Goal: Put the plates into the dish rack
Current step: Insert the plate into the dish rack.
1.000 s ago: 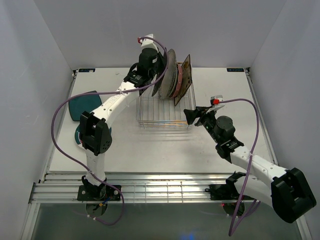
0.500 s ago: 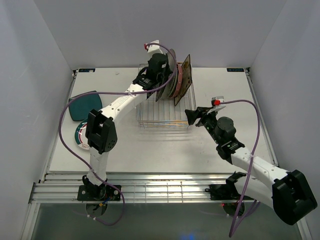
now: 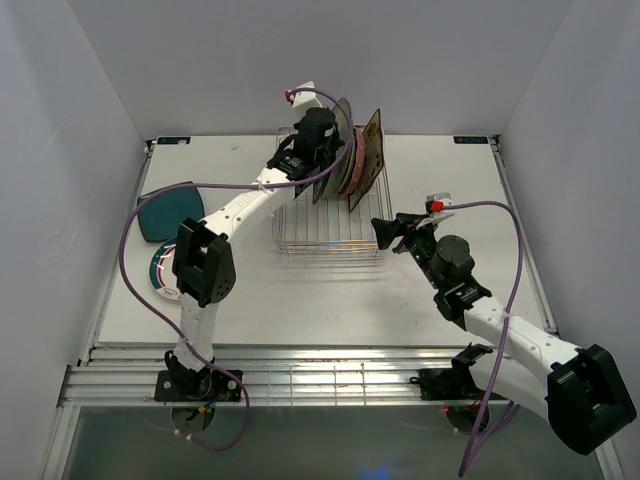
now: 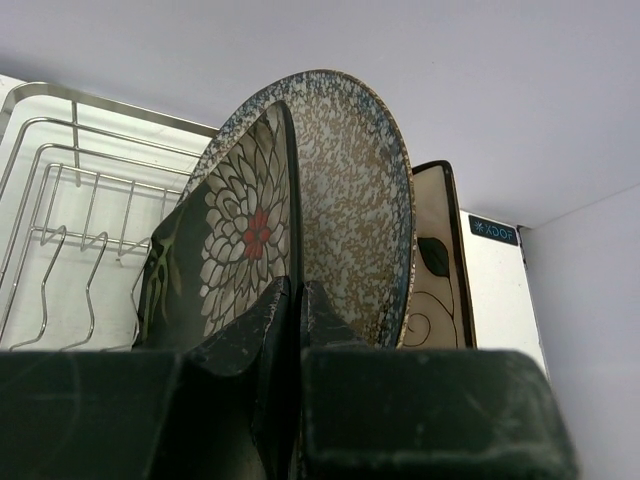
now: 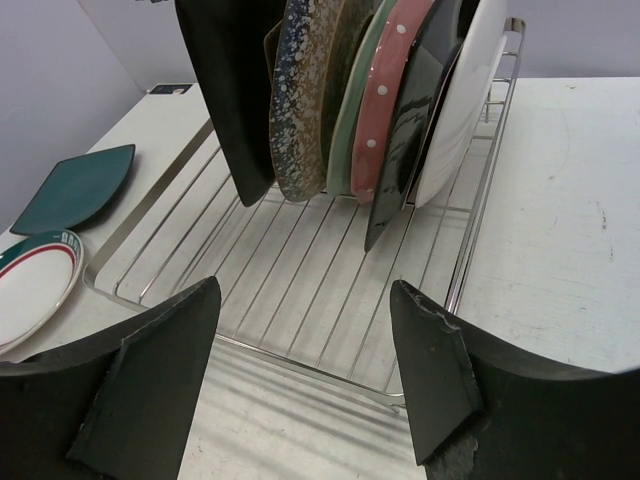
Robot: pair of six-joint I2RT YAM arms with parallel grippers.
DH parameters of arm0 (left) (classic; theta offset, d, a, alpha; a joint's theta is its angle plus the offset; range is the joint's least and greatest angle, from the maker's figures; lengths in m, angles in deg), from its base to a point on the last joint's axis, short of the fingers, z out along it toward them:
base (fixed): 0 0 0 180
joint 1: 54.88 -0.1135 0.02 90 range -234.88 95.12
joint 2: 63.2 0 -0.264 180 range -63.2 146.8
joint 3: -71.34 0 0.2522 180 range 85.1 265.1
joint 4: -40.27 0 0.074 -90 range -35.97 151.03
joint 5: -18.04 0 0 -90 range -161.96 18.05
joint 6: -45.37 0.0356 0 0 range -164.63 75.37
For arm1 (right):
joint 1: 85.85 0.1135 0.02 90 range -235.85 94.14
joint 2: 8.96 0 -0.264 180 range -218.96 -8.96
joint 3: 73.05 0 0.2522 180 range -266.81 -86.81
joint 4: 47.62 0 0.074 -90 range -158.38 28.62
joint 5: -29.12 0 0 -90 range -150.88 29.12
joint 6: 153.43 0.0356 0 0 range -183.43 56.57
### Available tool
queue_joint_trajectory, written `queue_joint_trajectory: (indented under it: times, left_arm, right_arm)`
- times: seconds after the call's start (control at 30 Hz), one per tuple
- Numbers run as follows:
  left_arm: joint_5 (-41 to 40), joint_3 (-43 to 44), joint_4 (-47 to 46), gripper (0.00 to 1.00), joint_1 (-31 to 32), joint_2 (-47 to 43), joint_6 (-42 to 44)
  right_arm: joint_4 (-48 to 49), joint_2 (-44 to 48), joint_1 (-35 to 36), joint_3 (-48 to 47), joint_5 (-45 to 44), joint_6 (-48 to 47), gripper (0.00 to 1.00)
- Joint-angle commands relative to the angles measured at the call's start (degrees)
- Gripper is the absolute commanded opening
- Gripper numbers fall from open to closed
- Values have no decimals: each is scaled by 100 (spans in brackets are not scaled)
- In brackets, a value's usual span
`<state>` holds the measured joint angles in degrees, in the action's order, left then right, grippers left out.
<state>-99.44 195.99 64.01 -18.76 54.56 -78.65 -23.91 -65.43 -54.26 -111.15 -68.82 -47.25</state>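
- Black plate [image 4: 235, 240]: upright at the far end of the rack [image 3: 325, 238], flower face just beside the grey plate [image 4: 350, 200]. Cannot tell if its lower edge rests on the wires.
- Left tool [image 4: 297, 320]: clamped tight on the black plate's rim, fingers either side of the edge.
- Row in the rack, left to right: black, grey, green plate [image 5: 352, 110], pink plate [image 5: 395, 90], cream plate [image 4: 432, 260]; all on edge, leaning close together.
- Near half of the rack holds no plates.
- Right tool [image 5: 300, 300]: jaws spread wide, nothing between them, just off the rack's near right corner.
- Teal plate [image 3: 165, 212] and white plate [image 5: 35, 285]: flat on the worktop [image 3: 450, 190], left of the rack, white one nearer.
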Motion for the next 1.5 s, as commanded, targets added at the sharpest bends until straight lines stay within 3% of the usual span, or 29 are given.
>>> queue_joint_trajectory:
  times: [0.0, 0.63, 1.27, 1.47]
  left_arm:
    - [-222, 363, -857, 0, -26, -192, -105]
    - [112, 196, -1428, 0, -369, 143, -35]
    - [700, -665, -1824, 0, -518, -183, 168]
    - [858, -797, -1841, 13, -544, -218, 141]
  right_arm:
    - [199, 145, 13, 78, -137, -80, 74]
    - [146, 285, 13, 149, -225, -116, 75]
    - [146, 250, 5, 122, -199, -107, 75]
    - [146, 268, 5, 149, -225, -107, 75]
